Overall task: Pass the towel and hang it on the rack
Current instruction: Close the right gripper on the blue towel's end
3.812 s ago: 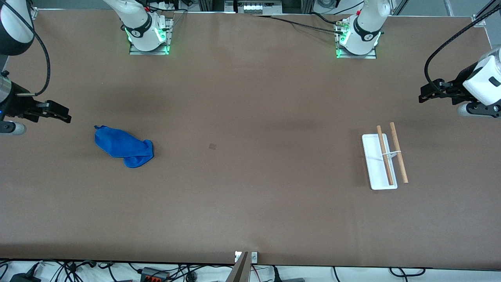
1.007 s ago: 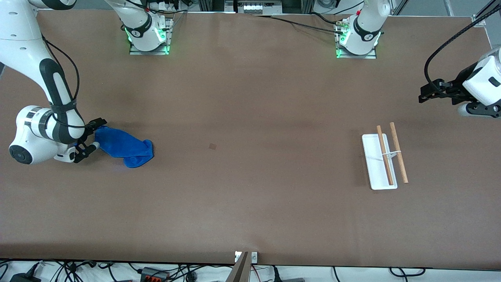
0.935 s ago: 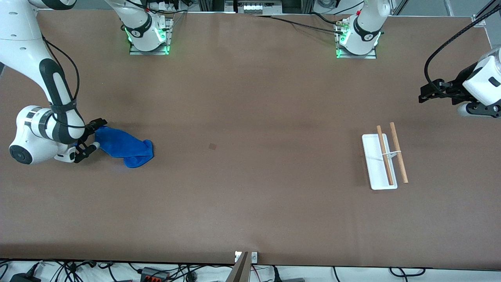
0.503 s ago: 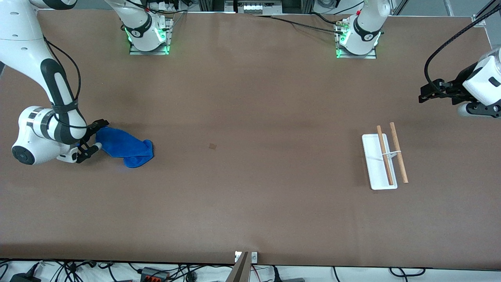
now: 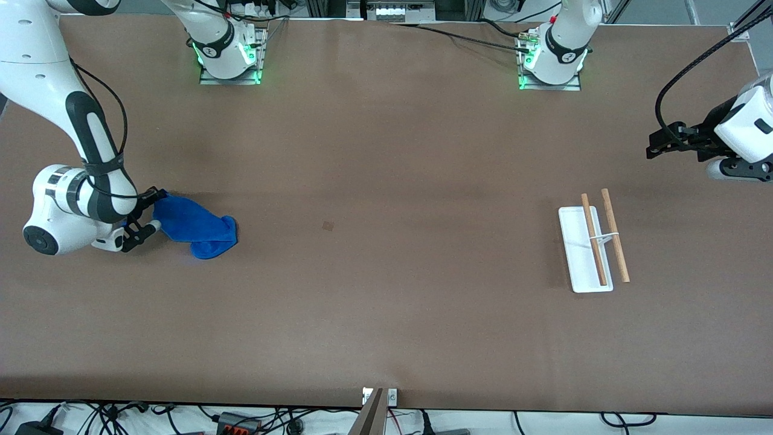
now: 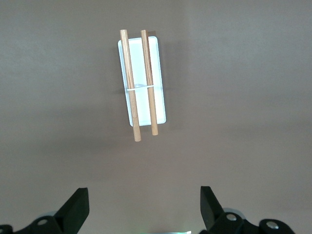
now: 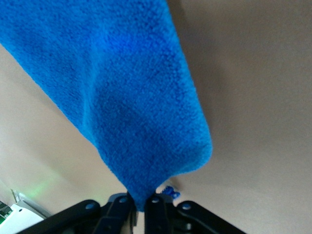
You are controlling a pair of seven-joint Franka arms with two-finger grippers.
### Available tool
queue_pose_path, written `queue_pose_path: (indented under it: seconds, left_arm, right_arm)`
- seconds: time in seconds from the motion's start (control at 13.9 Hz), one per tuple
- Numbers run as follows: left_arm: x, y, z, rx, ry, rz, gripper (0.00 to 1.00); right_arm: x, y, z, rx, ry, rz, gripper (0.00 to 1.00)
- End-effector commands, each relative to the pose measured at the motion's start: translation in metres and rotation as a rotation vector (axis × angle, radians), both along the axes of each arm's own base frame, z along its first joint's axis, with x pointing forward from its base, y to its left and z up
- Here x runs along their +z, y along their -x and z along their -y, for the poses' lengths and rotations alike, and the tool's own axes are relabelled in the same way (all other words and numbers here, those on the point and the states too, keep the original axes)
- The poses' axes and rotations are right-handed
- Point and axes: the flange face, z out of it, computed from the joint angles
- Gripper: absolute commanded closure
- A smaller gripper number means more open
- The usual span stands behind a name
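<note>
The blue towel (image 5: 194, 225) lies crumpled on the table toward the right arm's end. My right gripper (image 5: 147, 211) is closing on the towel's end corner; in the right wrist view the towel (image 7: 117, 92) runs from between the two fingers (image 7: 122, 207). The rack (image 5: 584, 248), a white tray with two wooden rods (image 5: 615, 235), stands toward the left arm's end. My left gripper (image 5: 653, 148) waits open and empty in the air over the table's end beside the rack. In the left wrist view the rack (image 6: 141, 83) lies well away from its fingertips (image 6: 78, 207).
A small dark mark (image 5: 328, 226) is on the brown table near the middle. The two arm bases (image 5: 229, 57) stand along the table's edge farthest from the front camera. Cables hang along the near edge (image 5: 241, 420).
My right arm came down and inward to the towel and is now closing its fingers on the towel's end. The left arm has not moved.
</note>
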Motion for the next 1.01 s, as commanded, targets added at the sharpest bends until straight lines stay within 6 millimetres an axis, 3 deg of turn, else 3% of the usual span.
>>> queue_pose_path:
  seconds: [0.0,0.14,0.29,0.5,0.65,0.86,0.93]
  left_arm:
    - [0.002,0.001,-0.001,0.011,0.014,-0.001,0.00]
    - [0.003,0.001,-0.001,0.011,0.014,0.001,0.00]
    - [0.002,0.001,-0.001,0.011,0.014,-0.002,0.00]
    - [0.002,0.000,-0.001,0.010,0.013,-0.002,0.00]
    - [0.001,-0.001,-0.001,0.010,0.013,-0.004,0.00]
    - [0.003,-0.004,-0.002,0.011,0.009,-0.001,0.00]
    - [0.003,-0.005,-0.002,0.008,0.007,-0.001,0.00]
  right_arm:
    - [0.007,-0.002,-0.008,-0.001,-0.011,-0.003,1.00]
    - [0.028,-0.012,-0.019,0.020,-0.024,0.000,1.00]
    - [0.072,-0.036,-0.043,0.064,-0.048,0.015,1.00]
    - [0.148,-0.072,-0.101,0.146,-0.076,0.053,1.00]
    - [0.187,-0.086,-0.139,0.206,-0.084,0.101,1.00]
    - [0.271,-0.097,-0.237,0.306,-0.119,0.268,1.00]
    - [0.286,-0.094,-0.278,0.307,-0.100,0.303,1.00]
